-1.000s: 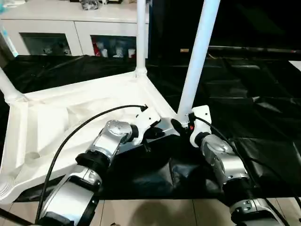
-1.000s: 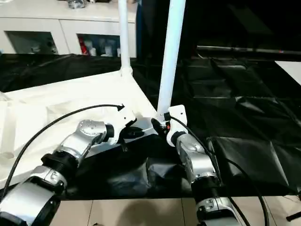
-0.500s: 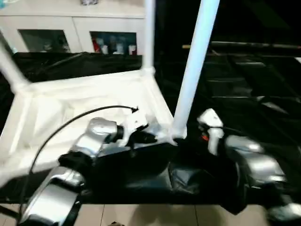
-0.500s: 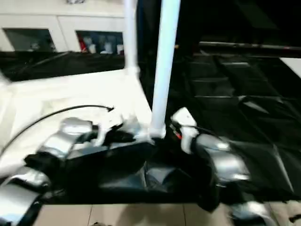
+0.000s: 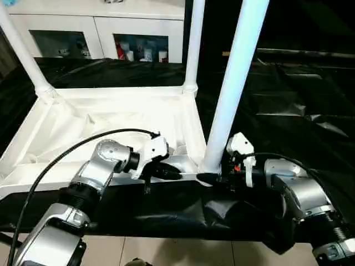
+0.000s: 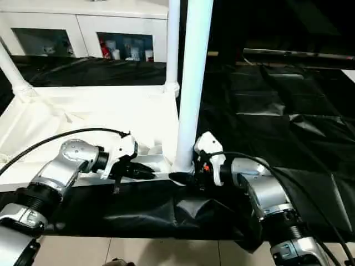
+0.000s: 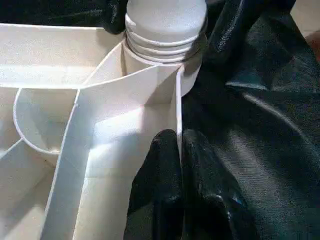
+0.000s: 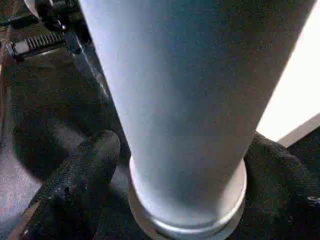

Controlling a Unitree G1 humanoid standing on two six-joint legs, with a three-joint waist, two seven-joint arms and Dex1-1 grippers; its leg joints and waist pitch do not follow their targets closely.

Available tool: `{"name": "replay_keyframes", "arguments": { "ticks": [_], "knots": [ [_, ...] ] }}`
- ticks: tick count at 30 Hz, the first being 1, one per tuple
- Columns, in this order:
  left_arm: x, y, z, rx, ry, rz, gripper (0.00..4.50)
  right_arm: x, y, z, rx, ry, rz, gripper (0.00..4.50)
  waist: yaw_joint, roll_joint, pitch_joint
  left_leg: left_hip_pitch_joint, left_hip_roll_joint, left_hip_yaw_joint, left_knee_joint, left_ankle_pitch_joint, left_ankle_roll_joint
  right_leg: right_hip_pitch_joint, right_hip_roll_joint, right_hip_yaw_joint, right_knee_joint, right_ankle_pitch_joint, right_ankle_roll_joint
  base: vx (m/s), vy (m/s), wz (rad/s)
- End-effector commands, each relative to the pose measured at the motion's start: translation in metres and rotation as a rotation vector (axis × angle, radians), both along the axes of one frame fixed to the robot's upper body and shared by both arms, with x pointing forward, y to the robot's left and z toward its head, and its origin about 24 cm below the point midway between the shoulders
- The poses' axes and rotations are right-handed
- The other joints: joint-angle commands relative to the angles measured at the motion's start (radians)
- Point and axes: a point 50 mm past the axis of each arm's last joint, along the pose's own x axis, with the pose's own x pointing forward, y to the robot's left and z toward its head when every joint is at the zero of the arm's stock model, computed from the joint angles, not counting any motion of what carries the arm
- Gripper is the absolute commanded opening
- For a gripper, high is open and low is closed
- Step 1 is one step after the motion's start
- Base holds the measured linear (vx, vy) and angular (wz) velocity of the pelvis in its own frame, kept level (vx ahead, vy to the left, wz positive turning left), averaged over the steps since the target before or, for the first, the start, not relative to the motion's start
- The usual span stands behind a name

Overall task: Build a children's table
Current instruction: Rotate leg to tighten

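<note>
Tabletop (image 5: 105, 119) lying upside down on bench, ribbed underside up, long axis running left-right. Black sheet (image 5: 288, 111) covering bench. Three legs standing upright in corner sockets: far left leg (image 5: 22, 52), far right leg (image 5: 194, 44), near right leg (image 5: 236, 83). We are pinching tabletop's near rim with left hand (image 7: 177, 150), fingers clamped on thin wall just left of near right socket. Right hand (image 8: 185, 165) straddling base of near right leg, one finger (image 8: 87, 160) on each side; contact unclear. White cabinet (image 5: 111, 33) with glass doors behind, small items inside. Tiled floor (image 5: 183, 255) at near edge.
</note>
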Motion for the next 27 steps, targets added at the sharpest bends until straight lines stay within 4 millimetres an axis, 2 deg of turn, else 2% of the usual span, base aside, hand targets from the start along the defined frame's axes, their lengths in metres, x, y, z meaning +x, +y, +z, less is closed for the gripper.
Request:
{"name": "replay_keyframes", "arguments": {
  "ticks": [1, 2, 4, 6, 10, 15, 16, 17, 18, 19, 21, 22, 24, 25, 26, 27],
  "knots": [
    [-0.004, -0.005, -0.001, -0.027, 0.011, -0.018, 0.0, 0.0, -0.001, 0.0, -0.024, -0.011, 0.015, 3.54, -0.001, -0.014, -0.062, 0.023, 0.065, -0.029, -0.069, -0.241, 0.024, 0.042, -0.071, 0.049, -0.071, -0.28, -0.211, 0.0, 0.0, 0.0],
    [-0.004, -0.005, -0.001, -0.026, 0.011, -0.018, 0.0, 0.0, -0.001, 0.0, -0.024, -0.011, 0.015, 3.33, 0.0, -0.014, -0.063, 0.024, 0.065, -0.029, -0.068, -0.237, 0.025, 0.042, -0.072, 0.049, -0.07, -0.274, -0.211, 0.0, 0.0, 0.0],
    [-0.004, -0.004, -0.001, -0.024, 0.013, -0.017, 0.0, 0.0, -0.002, 0.0, -0.028, -0.01, 0.016, 3.28, 0.001, -0.013, -0.065, 0.023, 0.065, -0.028, -0.066, -0.214, 0.033, 0.043, -0.07, 0.049, -0.066, -0.239, -0.218, 0.0, 0.0, 0.0],
    [-0.005, -0.003, -0.002, -0.021, 0.016, -0.015, 0.0, 0.0, -0.003, -0.001, -0.03, -0.009, 0.016, 3.05, 0.002, -0.012, -0.067, 0.022, 0.064, -0.026, -0.063, -0.193, 0.045, 0.044, -0.068, 0.048, -0.062, -0.198, -0.229, 0.0, 0.0, 0.0],
    [-0.005, -0.002, -0.002, -0.013, 0.018, -0.012, 0.0, 0.001, -0.003, -0.001, -0.03, -0.007, 0.013, 2.79, 0.002, -0.011, -0.066, 0.023, 0.064, -0.027, -0.063, -0.201, 0.045, 0.045, -0.07, 0.047, -0.064, -0.218, -0.229, 0.0, 0.0, 0.0],
    [-0.005, -0.001, -0.003, -0.013, 0.014, -0.005, 0.0, 0.002, -0.002, -0.004, -0.011, 0.001, -0.02, 2.72, 0.001, -0.012, -0.066, 0.022, 0.063, -0.027, -0.063, -0.207, 0.042, 0.045, -0.069, 0.046, -0.064, -0.227, -0.228, 0.0, 0.0, 0.0],
    [0.001, -0.006, -0.005, -0.01, -0.011, 0.063, 0.0, 0.008, -0.001, -0.012, -0.004, -0.008, -0.151, 2.72, 0.001, -0.014, -0.066, 0.022, 0.064, -0.027, -0.063, -0.207, 0.041, 0.044, -0.07, 0.047, -0.064, -0.234, -0.227, 0.0, 0.0, 0.0],
    [0.005, -0.01, -0.007, -0.005, -0.023, 0.115, 0.0, 0.011, 0.0, -0.017, -0.005, -0.007, -0.226, 2.72, -0.002, -0.012, -0.065, 0.024, 0.064, -0.027, -0.064, -0.213, 0.037, 0.039, -0.071, 0.048, -0.066, -0.241, -0.228, 0.0, 0.0, 0.0],
    [0.005, -0.01, -0.007, -0.005, -0.023, 0.115, 0.0, 0.011, 0.0, -0.017, -0.005, -0.007, -0.226, 2.72, -0.007, -0.013, -0.062, 0.025, 0.06, -0.029, -0.066, -0.243, 0.02, 0.037, -0.071, 0.047, -0.073, -0.283, -0.221, 0.0, 0.0, 0.0],
    [0.011, -0.016, -0.009, -0.004, -0.033, 0.177, 0.0, 0.015, 0.003, -0.024, -0.005, -0.005, -0.338, 2.72, -0.011, -0.018, -0.061, 0.025, 0.059, -0.031, -0.067, -0.266, 0.005, 0.037, -0.071, 0.046, -0.077, -0.335, -0.206, 0.0, 0.0, 0.0],
    [0.015, -0.024, -0.011, -0.004, -0.039, 0.218, 0.0, 0.018, 0.007, -0.03, 0.002, 0.007, -0.435, 2.72, -0.014, -0.014, -0.059, 0.028, 0.06, -0.037, -0.071, -0.304, -0.017, 0.036, -0.073, 0.045, -0.083, -0.404, -0.18, 0.0, 0.0, 0.0],
    [0.017, -0.03, -0.011, -0.006, -0.046, 0.242, 0.0, 0.02, 0.011, -0.034, 0.008, 0.018, -0.51, 2.72, -0.016, -0.016, -0.058, 0.03, 0.059, -0.036, -0.072, -0.315, -0.02, 0.034, -0.071, 0.045, -0.086, -0.418, -0.172, 0.0, 0.0, 0.0],
    [0.022, -0.049, -0.011, -0.016, -0.064, 0.288, 0.0, 0.022, 0.024, -0.04, 0.016, 0.042, -0.634, 2.72, -0.024, -0.012, -0.055, 0.036, 0.059, -0.042, -0.076, -0.373, -0.042, 0.029, -0.074, 0.043, -0.093, -0.474, -0.15, 0.0, 0.0, 0.0],
    [0.022, -0.049, -0.011, -0.016, -0.064, 0.288, 0.0, 0.022, 0.024, -0.04, 0.016, 0.042, -0.634, 2.72, -0.027, -0.013, -0.053, 0.038, 0.058, -0.041, -0.076, -0.388, -0.044, 0.026, -0.072, 0.043, -0.098, -0.49, -0.144, 0.0, 0.0, 0.0],
    [0.023, -0.061, -0.011, -0.02, -0.074, 0.304, 0.0, 0.023, 0.035, -0.043, 0.007, 0.044, -0.675, 2.72, -0.03, -0.013, -0.053, 0.043, 0.058, -0.043, -0.075, -0.411, -0.047, 0.023, -0.073, 0.043, -0.102, -0.509, -0.138, 0.0, 0.0, 0.0],
    [0.023, -0.061, -0.011, -0.02, -0.074, 0.304, 0.0, 0.023, 0.035, -0.043, 0.007, 0.044, -0.675, 2.72, -0.032, -0.012, -0.049, 0.047, 0.057, -0.044, -0.077, -0.439, -0.048, 0.019, -0.073, 0.042, -0.108, -0.533, -0.13, 0.0, 0.0, 0.0]
  ]
}}
